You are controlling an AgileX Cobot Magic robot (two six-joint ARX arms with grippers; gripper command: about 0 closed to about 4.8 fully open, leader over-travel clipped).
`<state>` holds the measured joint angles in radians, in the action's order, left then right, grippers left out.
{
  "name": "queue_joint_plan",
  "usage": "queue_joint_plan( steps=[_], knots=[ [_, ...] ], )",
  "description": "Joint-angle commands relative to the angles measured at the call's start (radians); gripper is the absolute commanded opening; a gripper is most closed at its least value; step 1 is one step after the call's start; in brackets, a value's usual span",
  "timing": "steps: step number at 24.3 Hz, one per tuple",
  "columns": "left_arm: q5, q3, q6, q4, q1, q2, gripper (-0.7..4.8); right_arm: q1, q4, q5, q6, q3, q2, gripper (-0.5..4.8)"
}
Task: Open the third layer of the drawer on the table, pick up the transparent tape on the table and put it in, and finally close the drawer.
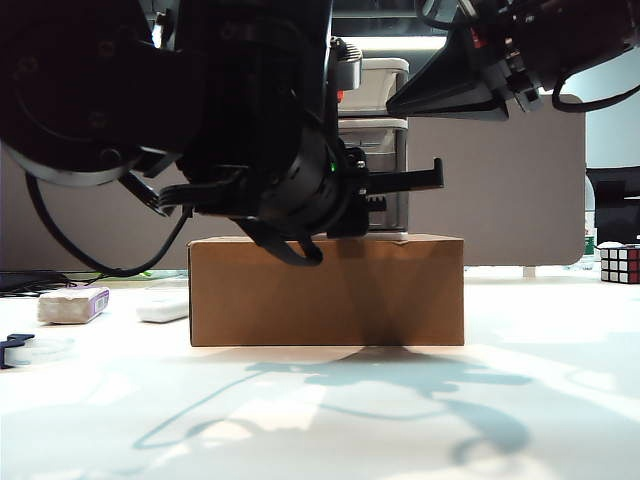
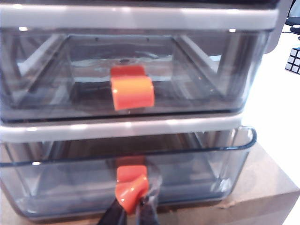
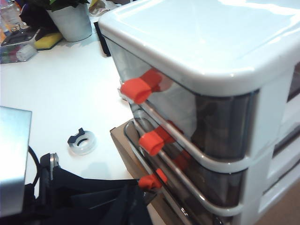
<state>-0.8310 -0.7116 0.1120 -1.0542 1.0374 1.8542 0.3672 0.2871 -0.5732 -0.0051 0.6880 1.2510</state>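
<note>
The left gripper (image 2: 134,211) is right at the small three-tier cabinet (image 3: 225,61) with its white frame and smoky grey see-through drawers, perched on a brown cardboard box (image 1: 326,290), and its black fingers (image 2: 112,216) are pinched tight on the little red handle (image 2: 131,188) of the lowest drawer (image 2: 187,173). That drawer's front already stands a touch proud of the frame above it. The handle sits directly ahead of the left gripper, and the drawer's slide axis runs straight back toward that wrist, so a clean pull along that line looks like the move that matters. The right gripper (image 1: 450,98) hangs above and beside the cabinet top; its jaws are shut on nothing. The small clear tape roll with its dark dispenser piece (image 3: 82,142) lies flat on the white table (image 3: 61,89), below the left arm and off to the cabinet's side, untouched.
</note>
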Motion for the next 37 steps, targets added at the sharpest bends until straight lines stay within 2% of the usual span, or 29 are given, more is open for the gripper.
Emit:
queue_joint_plan(
  steps=[1,3,11,16,19,24,26,27,29,32,34,36,37],
  knots=[
    [-0.003,-0.006,0.004,-0.006,-0.007,-0.002,0.11,-0.002,0.057,-0.032,-0.003,0.023,0.031,-0.05],
    [-0.002,-0.006,0.005,-0.006,-0.007,-0.002,-0.06,-0.002,0.092,-0.032,-0.003,0.027,0.055,-0.05],
    [-0.007,-0.003,0.019,-0.001,0.01,-0.002,-0.06,-0.001,0.136,0.013,0.004,0.08,0.165,-0.05],
    [-0.109,0.035,0.026,-0.002,0.086,-0.004,-0.06,-0.001,0.135,0.039,0.005,0.113,0.179,-0.05],
    [-0.164,0.069,0.068,-0.013,0.14,-0.005,-0.06,-0.001,0.135,0.039,0.005,0.115,0.179,-0.05],
    [-0.259,0.123,0.086,-0.071,0.226,-0.008,-0.06,-0.001,0.132,0.04,0.005,0.115,0.179,-0.05],
    [-0.304,0.131,0.061,-0.077,0.248,-0.019,-0.06,-0.001,0.129,0.039,0.005,0.115,0.179,-0.05],
    [-0.336,0.144,0.014,-0.078,0.266,-0.042,-0.06,-0.001,0.126,0.038,0.005,0.115,0.179,-0.05],
    [-0.342,0.178,-0.029,-0.078,0.277,-0.093,-0.06,-0.002,0.116,0.035,0.005,0.115,0.178,-0.05],
    [-0.304,0.3,-0.031,-0.078,0.262,-0.259,-0.06,-0.002,0.1,0.01,0.005,0.115,0.175,-0.05],
    [-0.158,0.414,-0.029,-0.077,0.197,-0.426,-0.06,-0.002,0.095,-0.01,0.005,0.115,0.167,-0.05],
    [0.072,0.5,-0.021,-0.02,0.063,-0.608,-0.06,-0.002,0.072,-0.013,0.005,0.115,0.141,-0.05],
    [0.183,0.509,0.009,0.062,-0.008,-0.681,-0.06,-0.003,0.058,-0.013,0.005,0.115,0.127,-0.05]
  ],
)
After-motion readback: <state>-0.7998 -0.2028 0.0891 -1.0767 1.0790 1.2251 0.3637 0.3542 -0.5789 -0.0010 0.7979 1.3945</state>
